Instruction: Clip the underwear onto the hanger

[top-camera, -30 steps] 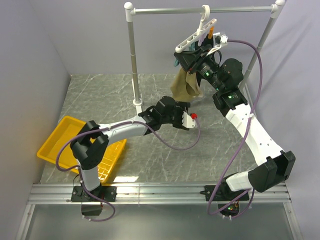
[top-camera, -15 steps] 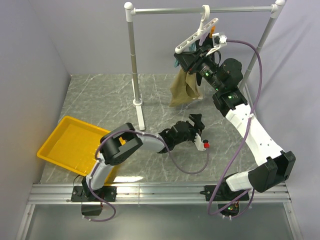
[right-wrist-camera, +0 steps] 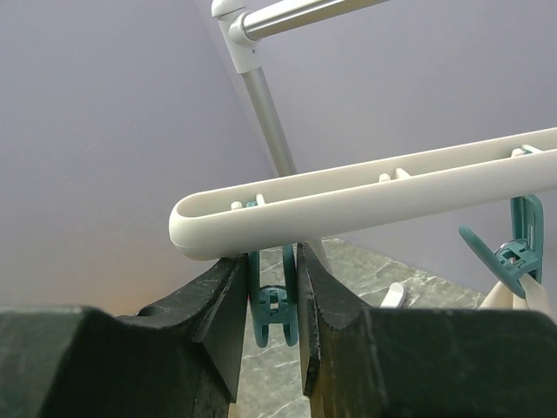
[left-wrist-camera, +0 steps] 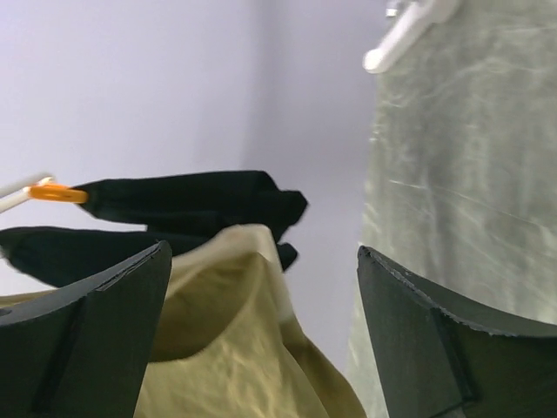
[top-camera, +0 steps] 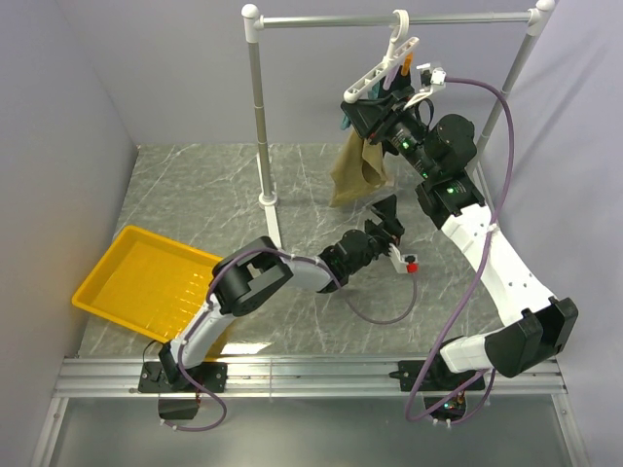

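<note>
The white hanger hangs by its hook from the rail, slanting down to the left. The tan underwear hangs below its low end. My right gripper is at that low end; in the right wrist view it is shut on a teal clip just under the hanger bar. A second teal clip hangs further right. My left gripper is open and empty just below the underwear. In the left wrist view the underwear sits between its open fingers. An orange clip shows at the left.
The silver rail stands on a post at the back left and another at the far right. A yellow tray lies at the left front. Purple walls close in on both sides.
My left arm has swung a little to the right, and its open gripper now points up under the underwear. The right gripper has stayed at the hanger's low end.
</note>
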{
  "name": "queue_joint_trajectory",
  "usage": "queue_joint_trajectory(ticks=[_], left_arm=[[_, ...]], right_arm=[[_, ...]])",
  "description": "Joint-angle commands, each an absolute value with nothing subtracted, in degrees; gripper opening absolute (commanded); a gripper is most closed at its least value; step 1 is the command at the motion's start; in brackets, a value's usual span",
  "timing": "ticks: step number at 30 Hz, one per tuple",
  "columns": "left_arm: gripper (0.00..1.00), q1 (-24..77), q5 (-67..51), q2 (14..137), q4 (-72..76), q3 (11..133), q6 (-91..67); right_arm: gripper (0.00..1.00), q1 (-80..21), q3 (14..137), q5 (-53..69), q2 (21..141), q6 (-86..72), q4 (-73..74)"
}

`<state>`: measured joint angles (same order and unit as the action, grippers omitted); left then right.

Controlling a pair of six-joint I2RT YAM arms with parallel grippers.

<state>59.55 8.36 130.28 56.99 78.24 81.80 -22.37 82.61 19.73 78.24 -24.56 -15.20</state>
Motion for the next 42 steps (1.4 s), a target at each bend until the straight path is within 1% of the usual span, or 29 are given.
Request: queue_joint_trajectory(ticks=[1, 12, 19, 26, 27, 29, 30, 31, 33, 34, 35, 36, 39, 40, 42], left_arm=[[0.93, 59.76, 9.4, 132.8, 62.31, 82.43, 84.55], [0.96, 58.1, 13.18, 139.22, 56.6, 94.04, 88.32], [0.97, 55.46, 16.52, 142.03, 51.77, 101.07, 86.83], [0.92, 53.26, 16.52, 140.72, 52.03, 99.06, 86.57], [0.91, 53.26, 16.35, 140.54, 52.73, 98.7, 86.92], [0.83, 53.0, 14.68, 139.4, 54.22, 96.42, 87.36], [0.77, 53.0, 14.16, 138.96, 54.84, 95.72, 87.19], [0.68, 53.0, 13.54, 138.61, 54.84, 94.93, 86.84], [0.61, 52.91, 13.19, 137.38, 54.58, 94.4, 85.09], [0.54, 52.91, 12.57, 136.15, 54.32, 93.61, 84.56], [0.52, 52.91, 11.96, 135.36, 54.49, 92.82, 83.59], [0.46, 52.91, 11.17, 134.39, 54.84, 90.38, 83.32], [0.4, 53.44, 7.48, 129.74, 56.6, 84.23, 81.57], [0.35, 53.61, 6.51, 128.42, 57.04, 82.55, 80.87], [0.32, 53.96, 3.79, 123.85, 56.17, 77.99, 77.88]], right_arm=[[0.0, -22.59, 84.46, 18.63, 76.2, -24.08, -16.7], [0.0, -22.68, 84.46, 18.63, 75.94, -23.47, -16.35], [0.0, -22.68, 84.2, 18.55, 75.94, -23.29, -16.35], [0.0, -22.76, 84.11, 18.28, 76.38, -23.11, -16.7], [0.0, -22.68, 84.11, 18.19, 76.38, -23.2, -16.7], [0.0, -22.76, 84.11, 18.28, 76.46, -23.38, -16.61], [0.0, -22.76, 84.11, 18.28, 76.46, -23.47, -16.61], [0.0, -22.68, 84.02, 18.28, 76.38, -23.38, -16.61], [0.0, -22.76, 84.11, 18.11, 76.29, -22.94, -16.44], [0.0, -22.76, 84.02, 18.11, 76.29, -22.94, -16.35], [0.0, -22.76, 84.11, 18.02, 76.29, -22.85, -16.35], [0.0, -22.68, 84.02, 17.93, 76.29, -22.85, -16.43], [0.0, -22.68, 84.02, 18.11, 76.46, -23.03, -16.52], [0.0, -22.68, 84.02, 17.93, 76.46, -22.94, -16.61], [0.0, -22.76, 83.94, 17.93, 76.46, -22.77, -16.52]])
